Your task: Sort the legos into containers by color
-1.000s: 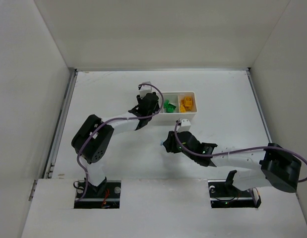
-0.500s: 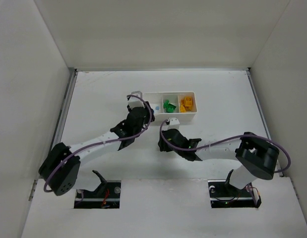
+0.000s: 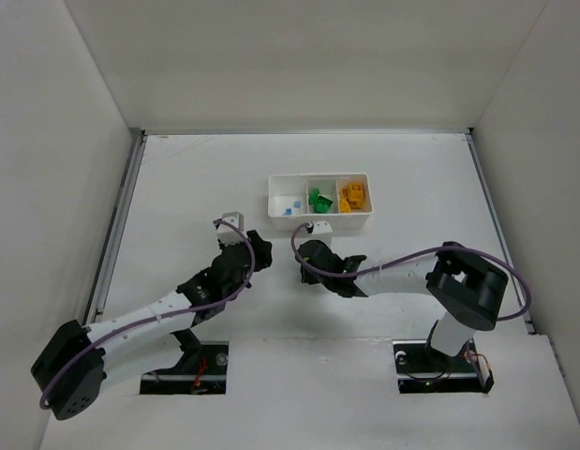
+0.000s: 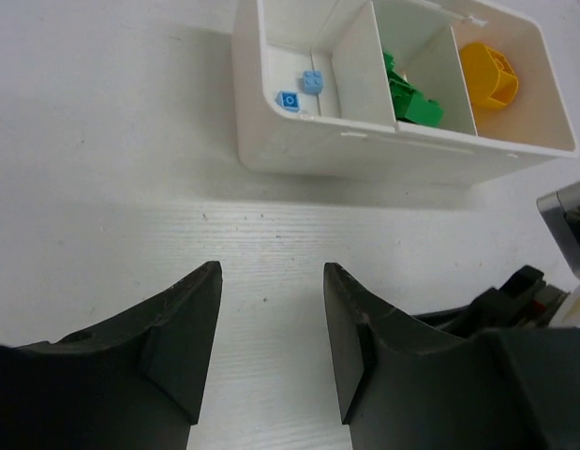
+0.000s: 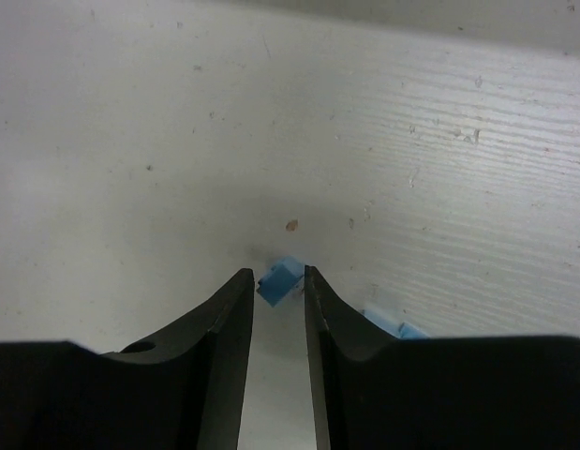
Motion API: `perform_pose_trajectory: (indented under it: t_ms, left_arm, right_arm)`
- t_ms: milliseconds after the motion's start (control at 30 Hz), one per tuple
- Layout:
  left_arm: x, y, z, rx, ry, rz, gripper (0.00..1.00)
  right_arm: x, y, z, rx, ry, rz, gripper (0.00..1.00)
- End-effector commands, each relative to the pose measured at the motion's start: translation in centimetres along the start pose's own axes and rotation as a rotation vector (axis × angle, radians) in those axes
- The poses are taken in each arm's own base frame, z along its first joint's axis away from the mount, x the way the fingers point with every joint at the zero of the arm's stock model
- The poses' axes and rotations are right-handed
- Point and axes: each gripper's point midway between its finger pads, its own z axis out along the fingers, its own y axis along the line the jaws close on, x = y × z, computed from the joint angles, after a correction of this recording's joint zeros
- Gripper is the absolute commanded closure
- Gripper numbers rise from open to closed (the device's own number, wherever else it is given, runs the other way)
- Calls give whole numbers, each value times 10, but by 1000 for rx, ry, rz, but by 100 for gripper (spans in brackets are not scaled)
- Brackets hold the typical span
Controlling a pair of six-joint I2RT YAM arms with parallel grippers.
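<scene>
A light blue lego [image 5: 278, 281] sat tilted between the tips of the right gripper [image 5: 278, 273], whose narrow jaws pinched it. Open table [image 5: 130, 141] lay ahead and to the left; a second blue lego [image 5: 387, 324] lay just beside its right finger. The left gripper [image 4: 271, 281] stood part-open, empty, short of the tray [image 4: 308, 155].

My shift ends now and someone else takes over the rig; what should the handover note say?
Left gripper: open, empty, over the table before the tray.
Right gripper: shut on a light blue brick at table level; a second loose blue brick lies beside it.
Done: two blue bricks in the left compartment, green bricks middle, yellow-orange brick right.
Left: both loose blue ones go in the left compartment.
</scene>
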Motion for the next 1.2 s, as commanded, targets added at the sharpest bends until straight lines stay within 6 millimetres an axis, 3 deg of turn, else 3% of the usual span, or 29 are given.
perform_pose_trajectory:
  t_ms: [0, 200, 333, 567, 667, 833, 1167]
  left_arm:
    - [9, 1, -10, 29, -2, -33, 55]
    - [33, -2, -24, 88, 36, -17, 55]
    - [41, -6, -34, 131, 41, -13, 55]
    - [58, -12, -42, 180, 74, 6, 53]
    - [62, -16, -44, 196, 79, 2, 53]
    - [69, -21, -45, 210, 90, -2, 53]
    - [85, -51, -41, 257, 124, 36, 51]
  right_arm:
    - [-9, 2, 3, 49, -14, 15, 68]
    - [-9, -1, 6, 87, -2, 13, 81]
    - [-26, 4, -11, 66, -46, 39, 83]
    - [-94, 36, -65, -83, -184, 66, 83]
    - [-125, 49, -74, -132, -229, 59, 83]
    - [-182, 51, -53, -114, -309, 44, 82]
    - [-231, 43, 17, -76, -321, 54, 77]
